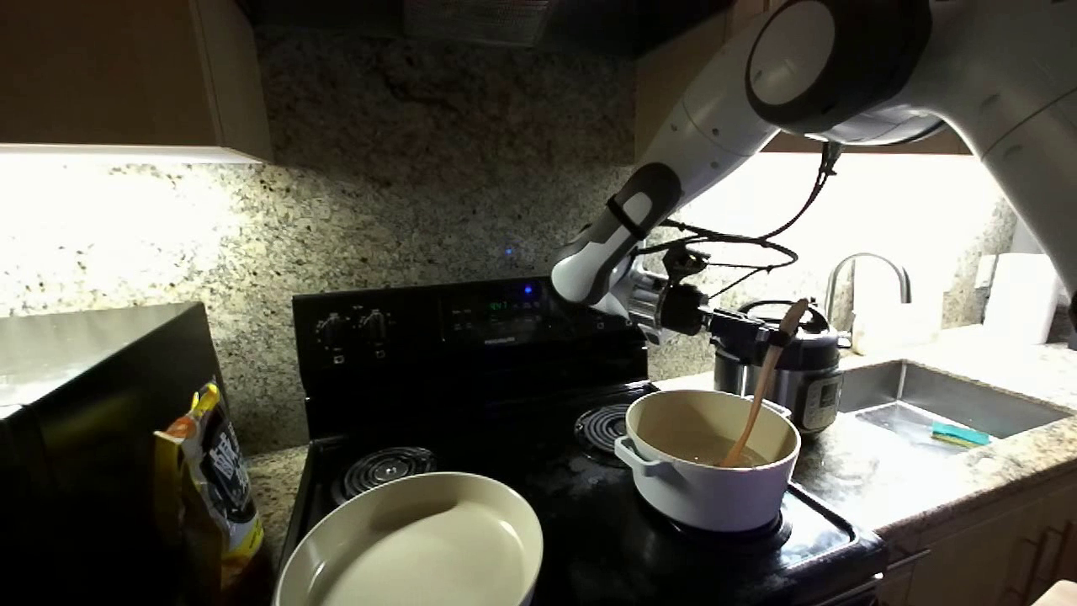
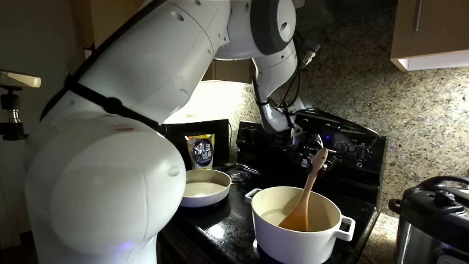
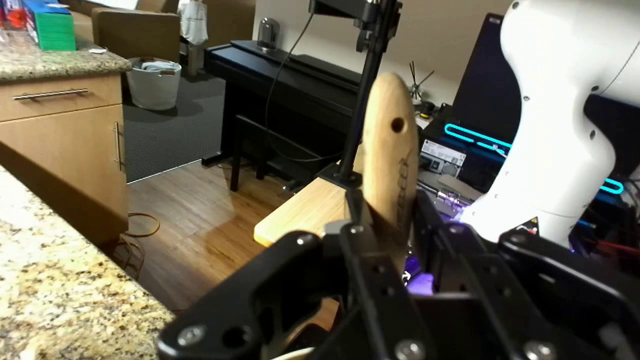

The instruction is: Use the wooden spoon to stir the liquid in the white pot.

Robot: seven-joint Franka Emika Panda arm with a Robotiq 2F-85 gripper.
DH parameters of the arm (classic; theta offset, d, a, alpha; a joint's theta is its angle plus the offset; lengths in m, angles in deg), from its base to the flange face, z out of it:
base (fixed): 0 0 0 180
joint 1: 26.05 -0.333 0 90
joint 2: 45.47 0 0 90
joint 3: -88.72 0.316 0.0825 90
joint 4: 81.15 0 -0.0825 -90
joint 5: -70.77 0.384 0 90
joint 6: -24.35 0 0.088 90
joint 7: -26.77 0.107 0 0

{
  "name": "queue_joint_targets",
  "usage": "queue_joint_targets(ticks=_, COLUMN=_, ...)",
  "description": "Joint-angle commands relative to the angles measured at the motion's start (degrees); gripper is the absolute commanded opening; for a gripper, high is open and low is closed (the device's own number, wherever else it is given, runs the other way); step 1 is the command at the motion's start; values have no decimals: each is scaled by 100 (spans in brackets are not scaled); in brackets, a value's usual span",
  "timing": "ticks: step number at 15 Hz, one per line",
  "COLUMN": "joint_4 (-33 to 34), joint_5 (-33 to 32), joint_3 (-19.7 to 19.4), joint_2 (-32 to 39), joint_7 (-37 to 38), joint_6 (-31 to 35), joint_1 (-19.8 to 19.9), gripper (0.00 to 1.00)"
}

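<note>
Gripper (image 3: 389,212): pinching the spoon (image 2: 307,191) near the upper end of its handle; holed tip pointing to 12 o'clock in the wrist view.
Spoon: wooden, leaning toward 1 o'clock in both exterior views; head inside the pot (image 1: 713,498), lower end meeting the liquid (image 1: 700,448), depth of dip not discernible.
Pot: white, two-handled, upright on the stove (image 1: 576,522).
Bowl (image 2: 202,189): cream, shallow, also on the stove; 10 o'clock from the pot in an exterior view.
Bag (image 2: 202,151): printed, standing, 12 o'clock from the bowl there.
Cooker (image 2: 432,220): black and steel, 3 o'clock from the pot there.
</note>
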Motion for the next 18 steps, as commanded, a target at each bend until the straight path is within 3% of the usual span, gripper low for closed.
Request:
queue_joint_targets(ticks=1, joint_4=186, joint_5=-410, joint_3=296, joint_2=263, joint_7=-583, joint_6=-368, joint_1=-172, gripper=9)
queue_joint_targets(ticks=9, joint_4=1013, joint_5=335, joint_3=292, joint_2=367, joint_7=144, joint_6=-216, joint_1=-263, gripper=9)
queue_joint_targets(ticks=18, joint_4=814, joint_5=614, joint_3=-7, joint_2=170, joint_7=640, joint_6=-44, joint_1=93, gripper=9)
